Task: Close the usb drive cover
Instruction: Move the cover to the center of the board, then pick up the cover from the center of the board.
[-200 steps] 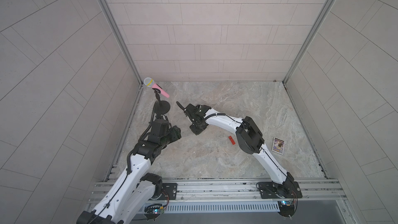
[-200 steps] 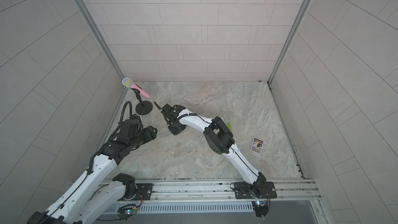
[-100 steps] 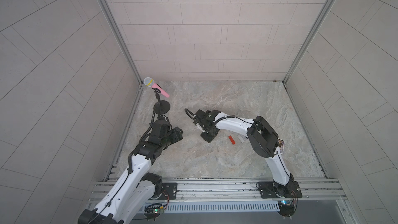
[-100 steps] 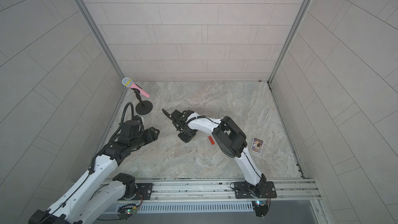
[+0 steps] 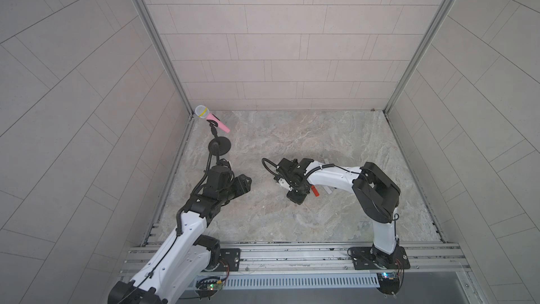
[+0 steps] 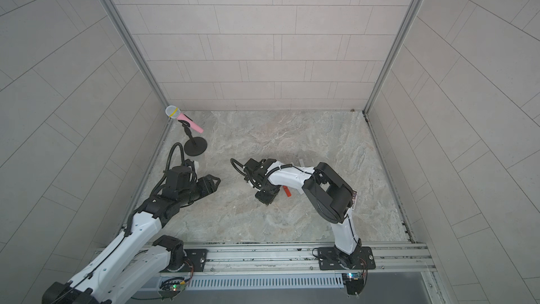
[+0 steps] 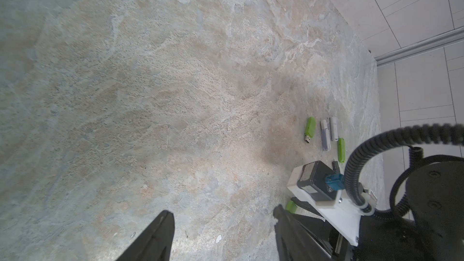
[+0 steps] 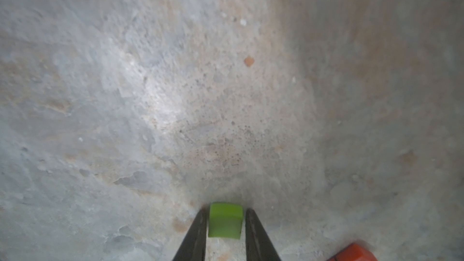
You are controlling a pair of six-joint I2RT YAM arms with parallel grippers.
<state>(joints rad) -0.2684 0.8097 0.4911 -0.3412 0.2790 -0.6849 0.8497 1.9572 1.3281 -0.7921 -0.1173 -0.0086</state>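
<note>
A small green usb cover (image 8: 225,219) is held over the stone table between the fingers of my right gripper (image 8: 226,211). That gripper (image 5: 296,198) points down at the table's middle and hides the cover in both top views. The cover's edge (image 7: 291,205) also shows in the left wrist view. A green usb drive (image 7: 310,131) with a bare metal plug lies further off. My left gripper (image 7: 221,210) hovers open and empty to the left (image 5: 247,184).
A red usb drive (image 5: 315,192) lies right beside the right gripper. Several more drives lie near the green one: a lilac one (image 7: 325,136), a white one (image 7: 333,131), a green one (image 7: 341,149). A pink microphone (image 5: 211,118) on a black stand is back left. A small card (image 6: 354,197) lies on the right.
My right arm swung from near the microphone stand to the table's middle, beside the red drive. Its jaws have stayed closed on the cover. The left arm barely moved.
</note>
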